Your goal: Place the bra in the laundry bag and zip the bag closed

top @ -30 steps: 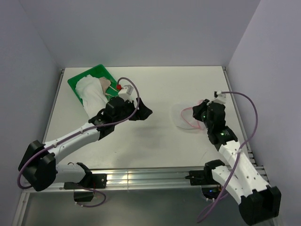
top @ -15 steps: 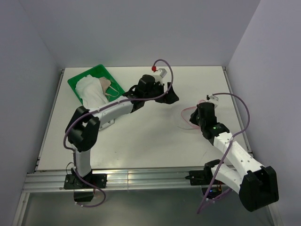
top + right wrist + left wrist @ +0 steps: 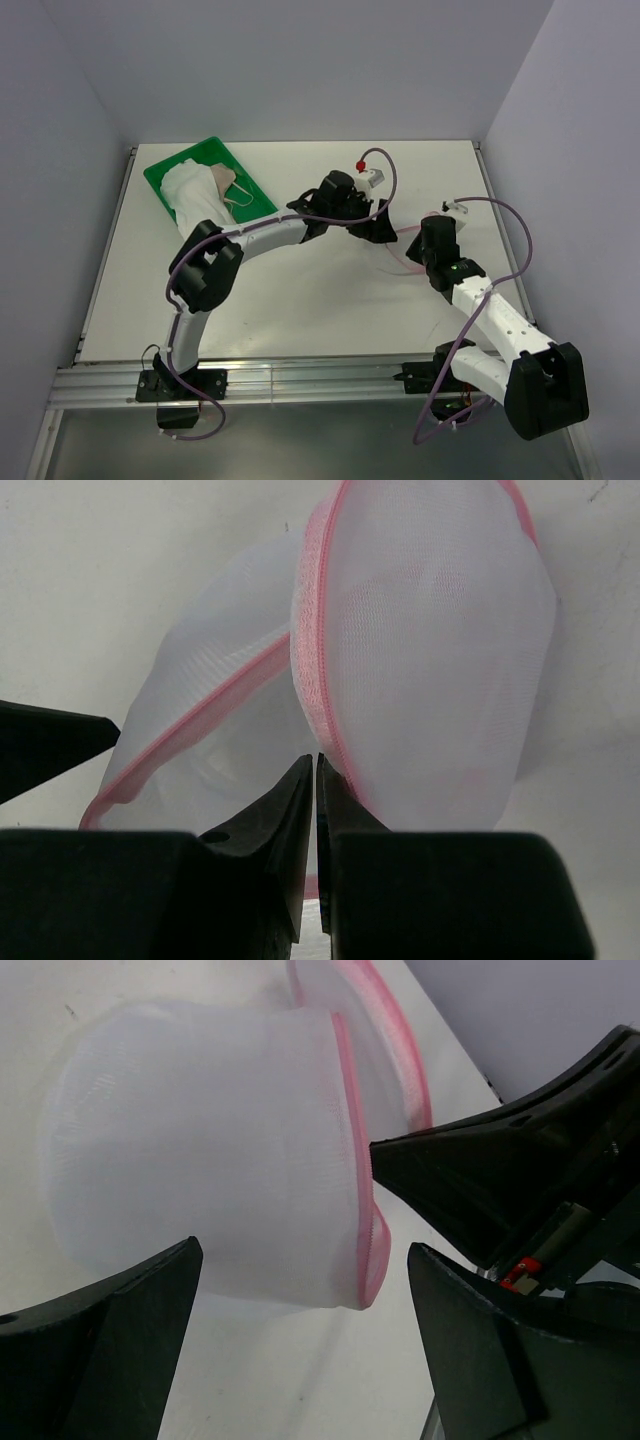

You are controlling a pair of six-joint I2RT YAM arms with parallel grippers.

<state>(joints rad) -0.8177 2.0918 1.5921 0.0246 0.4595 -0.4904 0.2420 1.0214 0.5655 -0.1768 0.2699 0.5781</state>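
Note:
The laundry bag [image 3: 398,243], white mesh with a pink zip rim, lies at the table's right, mostly hidden between my grippers. In the right wrist view its two dome halves [image 3: 430,660] stand apart, and my right gripper [image 3: 317,762] is shut between them. My right gripper [image 3: 422,250] is at the bag's right side. My left gripper [image 3: 378,228] is open at its left side; in the left wrist view the left gripper [image 3: 302,1260] faces the near dome [image 3: 200,1160]. The bra [image 3: 195,195], pale and whitish, lies in the green tray [image 3: 215,150] at the back left.
The right gripper's black fingers [image 3: 500,1180] show close on the right of the left wrist view. The left arm stretches across the table's middle. Grey walls stand behind and to both sides.
The left arm has swung from near the tray to the right and now reaches the bag. The right gripper has moved lower at the bag's edge.

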